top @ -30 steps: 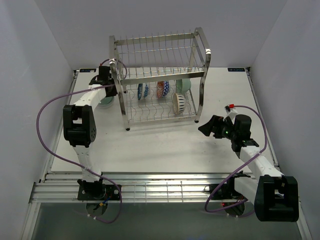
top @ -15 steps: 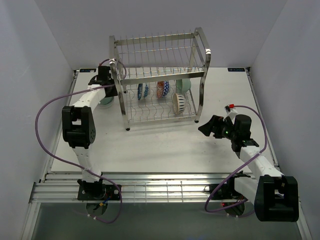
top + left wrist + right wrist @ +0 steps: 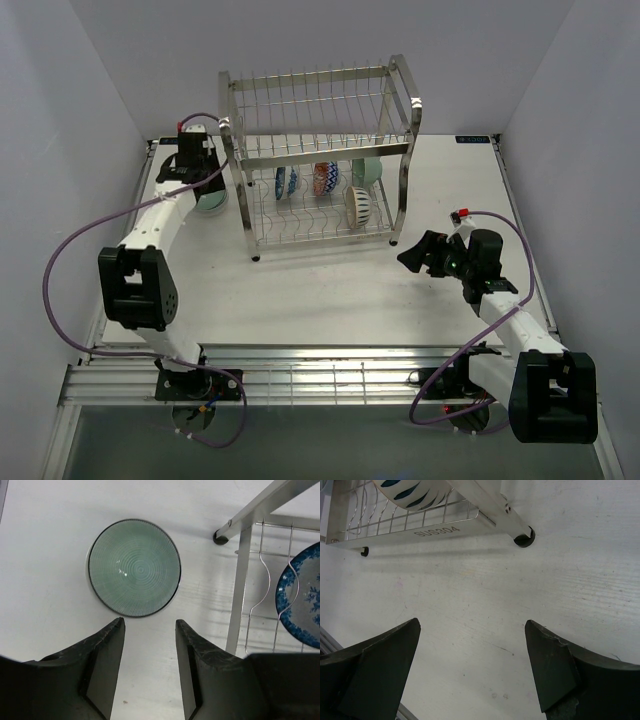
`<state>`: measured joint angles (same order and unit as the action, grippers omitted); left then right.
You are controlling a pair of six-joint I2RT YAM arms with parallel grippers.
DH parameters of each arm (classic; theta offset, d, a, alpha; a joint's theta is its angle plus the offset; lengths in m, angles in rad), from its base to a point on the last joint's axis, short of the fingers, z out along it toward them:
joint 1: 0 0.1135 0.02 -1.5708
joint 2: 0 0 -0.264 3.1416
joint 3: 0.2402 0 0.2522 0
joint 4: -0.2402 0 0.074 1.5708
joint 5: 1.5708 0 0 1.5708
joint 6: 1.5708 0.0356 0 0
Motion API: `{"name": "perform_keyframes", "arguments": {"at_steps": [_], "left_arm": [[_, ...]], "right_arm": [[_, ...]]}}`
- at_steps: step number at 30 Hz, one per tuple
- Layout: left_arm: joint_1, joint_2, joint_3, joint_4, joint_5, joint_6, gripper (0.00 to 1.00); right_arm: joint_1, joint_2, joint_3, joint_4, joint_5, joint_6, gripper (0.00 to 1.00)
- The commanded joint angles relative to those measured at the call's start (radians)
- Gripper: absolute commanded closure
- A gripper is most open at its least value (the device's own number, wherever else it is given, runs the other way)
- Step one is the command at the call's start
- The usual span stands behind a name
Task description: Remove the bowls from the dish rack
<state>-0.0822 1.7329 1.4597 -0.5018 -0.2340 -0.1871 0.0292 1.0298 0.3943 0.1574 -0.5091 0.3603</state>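
Observation:
The dish rack (image 3: 320, 150) stands at the back middle of the table. On its lower tier stand a blue-and-white bowl (image 3: 286, 182), a red-blue patterned bowl (image 3: 325, 178), a pale green bowl (image 3: 367, 172) and a striped bowl (image 3: 358, 206). A green ribbed bowl (image 3: 134, 567) sits upright on the table left of the rack. My left gripper (image 3: 149, 624) hovers above its near rim, open, holding nothing. My right gripper (image 3: 472, 625) is open over bare table, in front of the rack's right foot (image 3: 524, 540).
A rack post (image 3: 240, 595) and the blue-and-white bowl (image 3: 302, 600) lie just right of my left gripper. The side walls close in the table on the left and right. A purple cable (image 3: 70, 260) loops off the left arm.
My left gripper has opened and let go of the green bowl, which now rests on the table. The left arm has risen and shifted slightly to the left. The right arm is unmoved.

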Motion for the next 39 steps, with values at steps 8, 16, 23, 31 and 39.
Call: {"name": "perform_keyframes", "arguments": {"at_steps": [8,16,23,31,39], "left_arm": [[0.024,-0.474,-0.307,-0.020,0.154,-0.140,0.44],[0.018,-0.857,-0.622,0.143,0.537,-0.262,0.45],[-0.068,-0.983,-0.809,0.230,0.595,-0.322,0.50],[-0.500,-0.892,-0.851,0.423,0.351,-0.411,0.50],[-0.792,-0.531,-0.751,0.695,0.108,-0.457,0.48]], "right_arm": [[0.006,0.013,0.015,-0.007,0.007,-0.017,0.09],[0.008,0.036,0.014,0.004,-0.005,-0.011,0.07],[0.006,0.023,0.023,-0.010,0.007,-0.017,0.07],[0.008,0.032,0.026,-0.010,0.006,-0.012,0.07],[0.006,0.001,0.021,-0.021,0.017,-0.014,0.08]]}}
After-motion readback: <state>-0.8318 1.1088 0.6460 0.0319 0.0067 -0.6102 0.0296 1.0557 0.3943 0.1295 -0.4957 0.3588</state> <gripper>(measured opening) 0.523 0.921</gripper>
